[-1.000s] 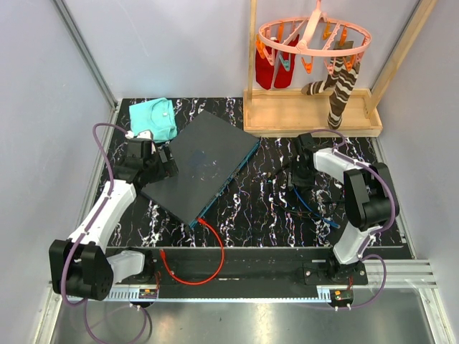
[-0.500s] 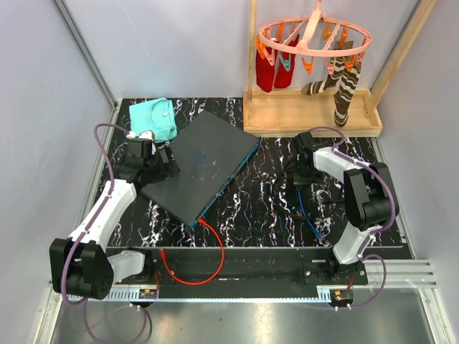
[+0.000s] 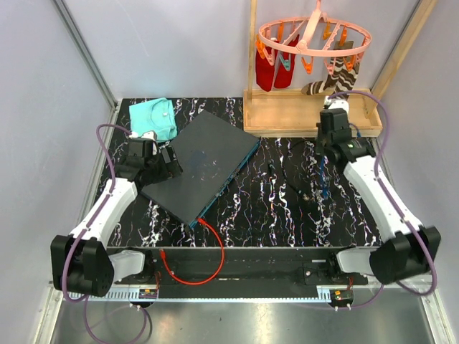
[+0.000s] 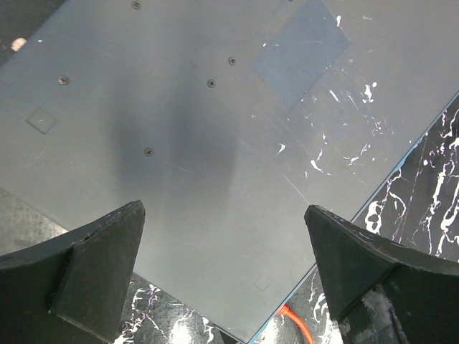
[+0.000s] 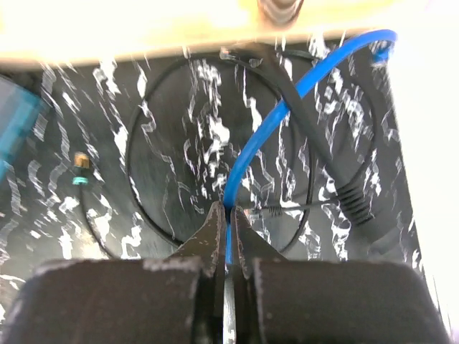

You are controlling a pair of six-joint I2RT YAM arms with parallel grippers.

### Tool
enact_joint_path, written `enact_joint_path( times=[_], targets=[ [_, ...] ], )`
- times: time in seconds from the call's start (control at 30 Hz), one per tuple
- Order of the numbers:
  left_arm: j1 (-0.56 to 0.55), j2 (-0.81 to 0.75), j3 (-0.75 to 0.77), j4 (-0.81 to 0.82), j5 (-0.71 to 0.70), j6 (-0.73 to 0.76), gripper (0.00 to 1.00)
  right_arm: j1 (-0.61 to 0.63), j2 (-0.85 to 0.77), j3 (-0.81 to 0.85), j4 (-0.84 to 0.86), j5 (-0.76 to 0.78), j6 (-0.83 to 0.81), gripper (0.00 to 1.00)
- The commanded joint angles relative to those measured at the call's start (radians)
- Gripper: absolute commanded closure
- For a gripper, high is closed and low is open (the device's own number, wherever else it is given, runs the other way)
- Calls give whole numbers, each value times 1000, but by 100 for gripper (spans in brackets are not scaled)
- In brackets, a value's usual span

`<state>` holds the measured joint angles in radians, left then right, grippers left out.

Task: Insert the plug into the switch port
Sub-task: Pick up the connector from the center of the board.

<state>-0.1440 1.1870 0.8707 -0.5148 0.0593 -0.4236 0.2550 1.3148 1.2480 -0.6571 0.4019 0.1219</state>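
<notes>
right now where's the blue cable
In the right wrist view the blue cable is pinched in the right claw. It arcs up toward the wooden tray on the right side of the table.

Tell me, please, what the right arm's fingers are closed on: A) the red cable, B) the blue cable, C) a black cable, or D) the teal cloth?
B: in the right wrist view the right fingers are pinched together on the blue cable, which arcs up and away from between them.
</notes>
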Motion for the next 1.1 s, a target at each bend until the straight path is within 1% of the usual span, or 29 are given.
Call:
enact_joint_path(
  times=[0.0,0.1,0.2,0.23,0.27,0.33,0.37,0.4,0.43,0.5,0.57,0.7,0.73,0.8,0.83,0.87,0.9,0.93,0.97,1.07],
  targets=[
    [-3,13,-1,62,42,-7,1,-2,-97,57,99,22,-65,100],
    [-3,19,-4,67,56,-14,1,-3,-115,88,129,-3,-71,100],
    [-6,31,-6,70,68,-15,1,-3,-112,53,88,-93,-15,100],
    [-8,33,-6,70,70,-15,1,-2,-120,24,71,-112,8,100],
    [-11,33,-7,73,70,-15,1,-3,-149,-54,73,-135,62,100],
    [-14,33,-9,76,70,-14,1,-3,-205,-135,86,-213,152,100],
    [-16,36,-9,76,70,-12,1,-3,-219,-206,91,-247,179,100],
    [-16,37,-9,76,71,-15,1,-3,-235,-237,106,-320,202,100],
    [-17,43,-7,76,77,-14,1,-2,-259,-263,114,-348,250,100],
    [-17,51,-4,79,88,-15,1,-2,-282,-330,155,-434,280,100],
    [-17,57,-3,81,97,-18,1,-3,-315,-351,177,-439,282,100],
    [-19,57,-2,84,103,-18,1,-2,-339,-280,186,-281,187,100],
    [-20,57,-2,84,105,-20,1,-2,-338,-225,185,-253,139,100],
    [-20,56,-6,84,105,-18,1,-2,-333,-159,189,-183,111,100],
    [-20,56,-4,85,105,-20,1,-2,-338,-97,198,-173,98,100],
    [-20,56,-6,85,106,-18,1,-3,-344,-79,214,-166,96,100],
    [-22,54,-6,85,105,-18,1,-2,-353,-73,275,-166,96,100],
    [-22,53,-6,87,106,-21,1,-3,-365,-74,296,-170,97,100],
    [-22,52,-6,87,109,-20,1,-2,-364,-71,303,-187,107,100],
    [-23,54,-7,87,117,-20,1,-2,-341,-82,251,-316,169,100]
  ],
)
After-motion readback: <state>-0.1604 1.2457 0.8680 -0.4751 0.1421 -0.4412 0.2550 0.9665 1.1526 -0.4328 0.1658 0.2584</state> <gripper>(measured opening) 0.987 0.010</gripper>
